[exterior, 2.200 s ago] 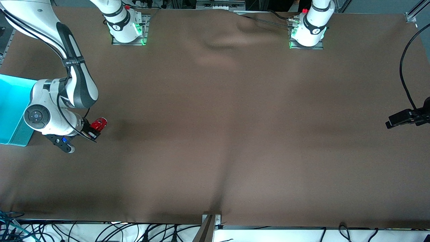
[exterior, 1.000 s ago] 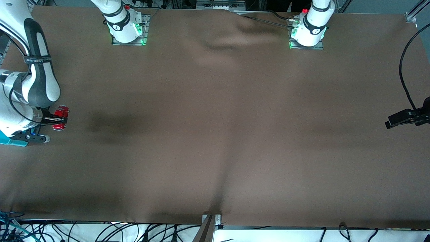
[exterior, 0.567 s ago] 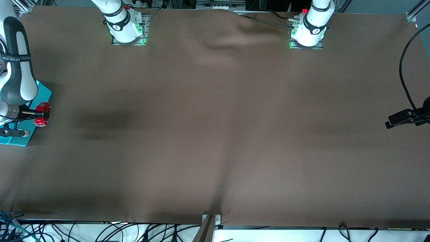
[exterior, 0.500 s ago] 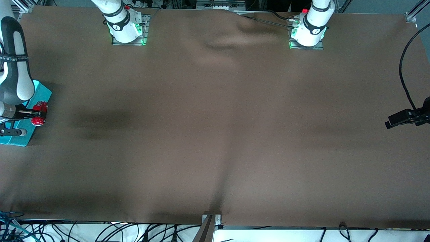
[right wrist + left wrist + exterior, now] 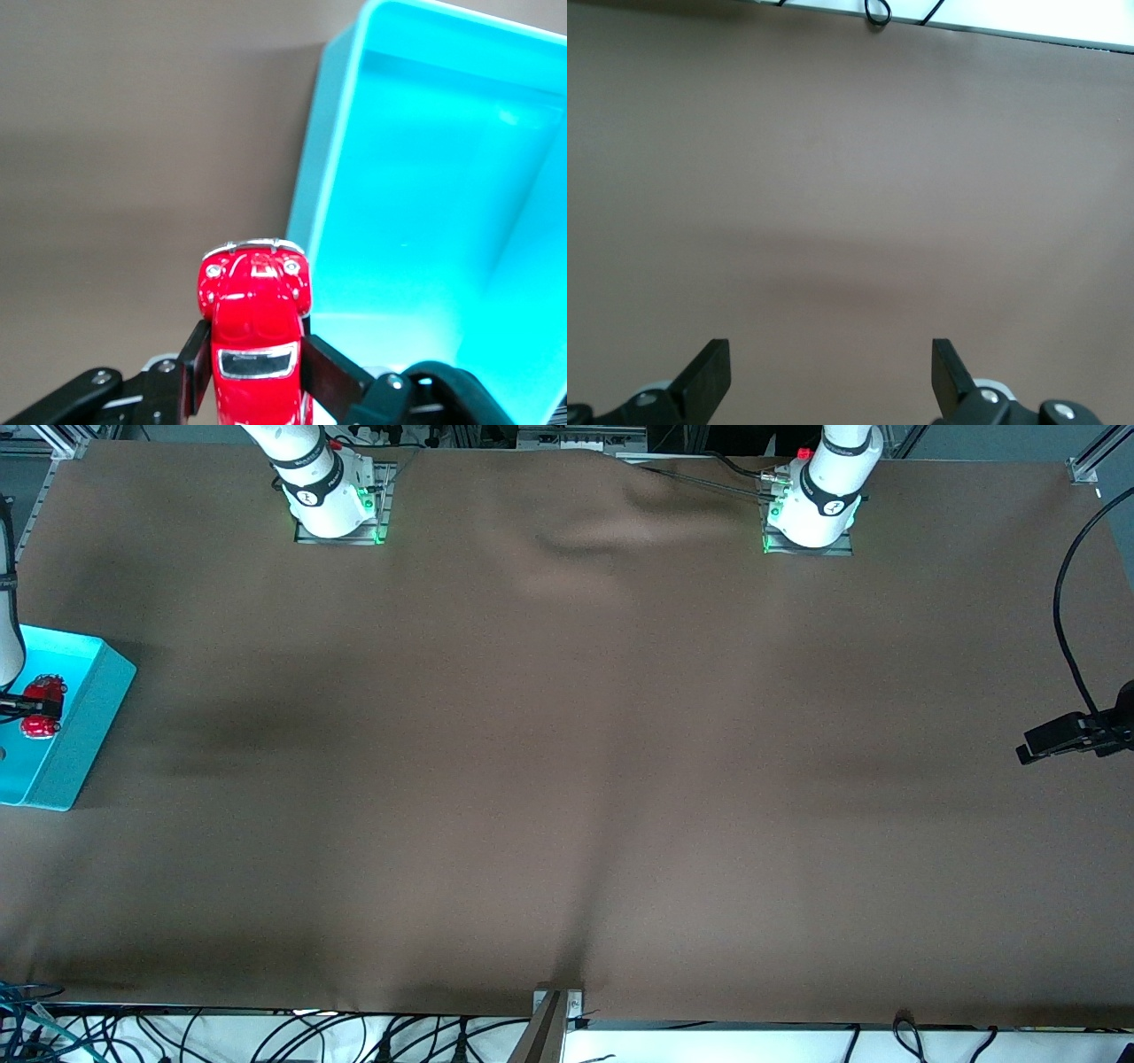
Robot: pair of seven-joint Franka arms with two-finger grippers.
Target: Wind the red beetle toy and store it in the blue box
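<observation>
Currently, near to far:
table: a brown cloth-covered table (image 5: 567, 779) is seen, with cables (image 5: 266, 1036) hanging along the edge nearest the front camera.
blue box: the blue box (image 5: 84, 717) is set at the right arm's end of the table, cut off by the frame edge in the front view; open top and bare turquoise floor are shown in the right wrist view (image 5: 425, 221).
red beetle toy: the red beetle toy (image 5: 40, 706) is carried in the air over the blue box, pinched by its sides; in the right wrist view (image 5: 254, 341) its silvery end is pointed away from the wrist.
right gripper: the right gripper (image 5: 31, 707) is closed on the red beetle toy, one finger (image 5: 332, 367) pressed on each flank; it is held over the box's open top, near the wall facing the table's middle.
left gripper: the left gripper (image 5: 831, 376) is held spread wide over bare cloth at the left arm's end of the table, nothing between its fingers (image 5: 709, 376); only its dark outline (image 5: 1067, 737) is seen in the front view. The left arm is waiting.
bases: both arm bases (image 5: 332, 500) are mounted along the edge farthest from the front camera.
</observation>
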